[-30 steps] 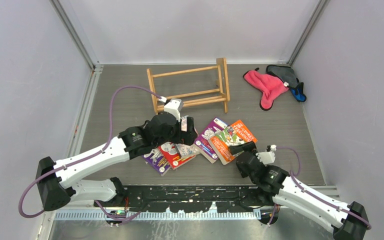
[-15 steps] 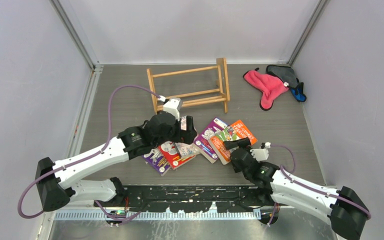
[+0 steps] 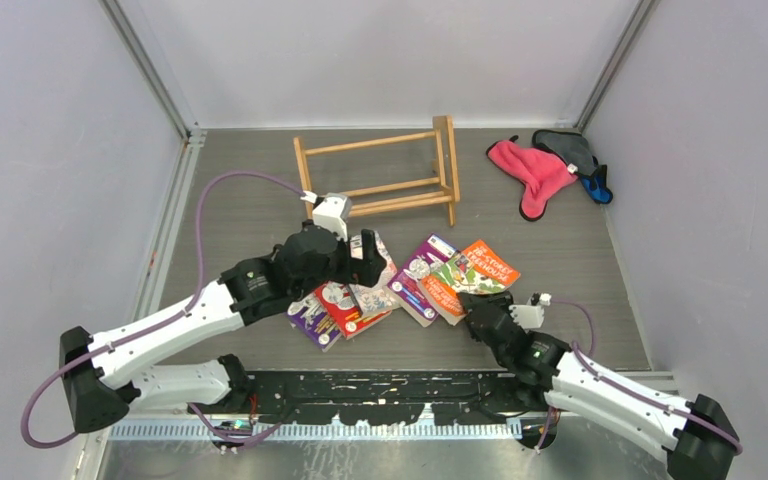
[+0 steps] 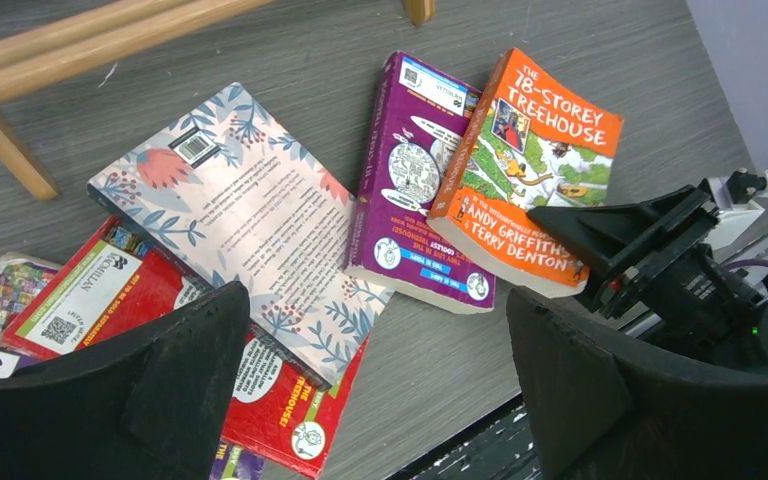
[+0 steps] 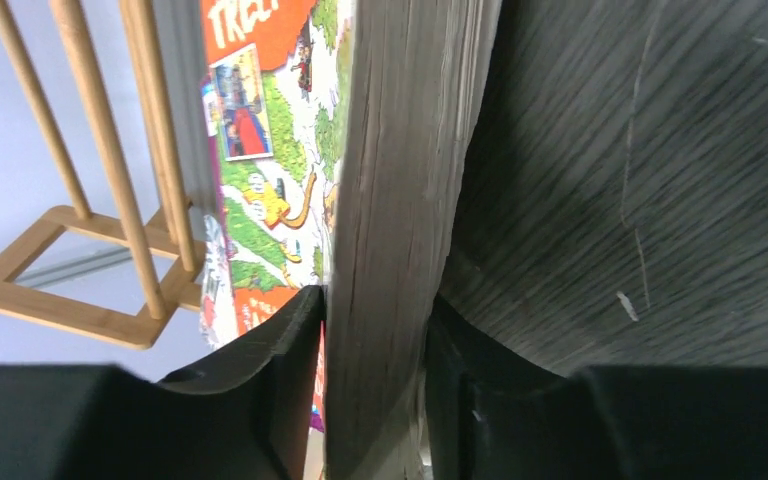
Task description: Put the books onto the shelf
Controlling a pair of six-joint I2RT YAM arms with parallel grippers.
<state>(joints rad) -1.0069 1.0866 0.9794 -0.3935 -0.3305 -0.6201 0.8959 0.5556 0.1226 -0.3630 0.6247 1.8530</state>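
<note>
Right gripper (image 5: pixel 375 330) is clamped on the page edge of the orange book (image 5: pixel 260 150), a finger on each side, lower centre of the wrist view. I judge this the pick step: next I lift it, stand it upright and carry it to the shelf (image 3: pixel 448 170), upper centre of the top view. Left gripper (image 4: pixel 375 310) is wide open and empty above the pale floral book (image 4: pixel 240 220). The orange cover reads "The 78-Storey Treehouse, Andy Griffiths & Terry Denton".

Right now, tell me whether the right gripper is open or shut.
Shut on the orange book: the right gripper has a finger against each of its covers.
</note>
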